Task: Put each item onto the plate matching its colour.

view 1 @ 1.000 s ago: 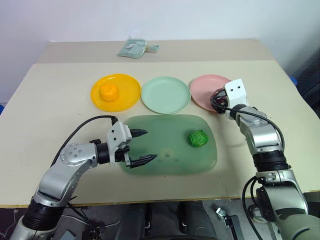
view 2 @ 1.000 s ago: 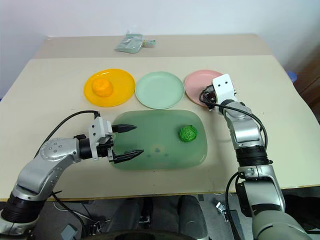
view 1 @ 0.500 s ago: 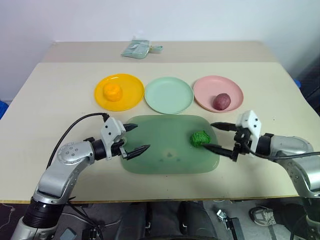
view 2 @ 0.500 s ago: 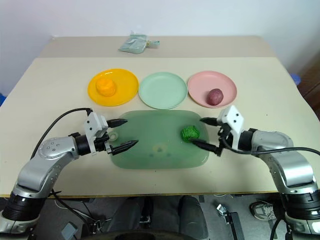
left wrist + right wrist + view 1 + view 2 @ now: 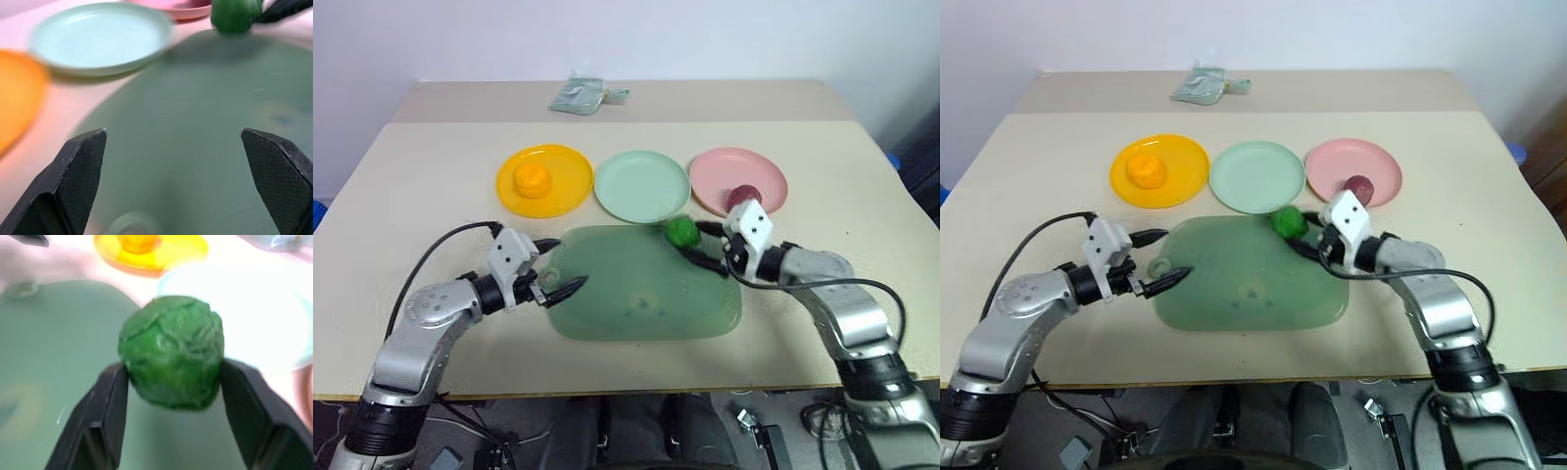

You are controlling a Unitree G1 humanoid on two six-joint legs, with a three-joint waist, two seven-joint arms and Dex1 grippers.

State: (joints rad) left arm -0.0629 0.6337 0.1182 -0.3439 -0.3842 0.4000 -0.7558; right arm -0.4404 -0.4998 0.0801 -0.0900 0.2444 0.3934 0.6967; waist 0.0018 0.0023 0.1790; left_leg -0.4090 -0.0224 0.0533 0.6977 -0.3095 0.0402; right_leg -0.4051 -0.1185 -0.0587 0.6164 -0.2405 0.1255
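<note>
My right gripper [image 5: 690,243] is shut on the bumpy dark-green ball [image 5: 681,231], holding it over the far edge of the translucent green board [image 5: 646,294], just short of the pale mint plate [image 5: 641,186]. The right wrist view shows the ball [image 5: 171,357] squeezed between both black fingers [image 5: 110,401]. The orange lump [image 5: 530,178] rests on the yellow plate [image 5: 563,186]. On the pink plate [image 5: 720,171] lies the maroon ball [image 5: 745,193]. My left gripper [image 5: 558,266] stands open at the board's left end, with nothing between its fingers [image 5: 83,166].
A grey-green pouch [image 5: 578,95] lies at the back of the table. The three plates stand in a row behind the board. The beige table [image 5: 431,196] has bare room to the left and right of the plates.
My right gripper shut on the green ball and carried it left and back toward the mint plate. My left gripper drew away to the left, still open.
</note>
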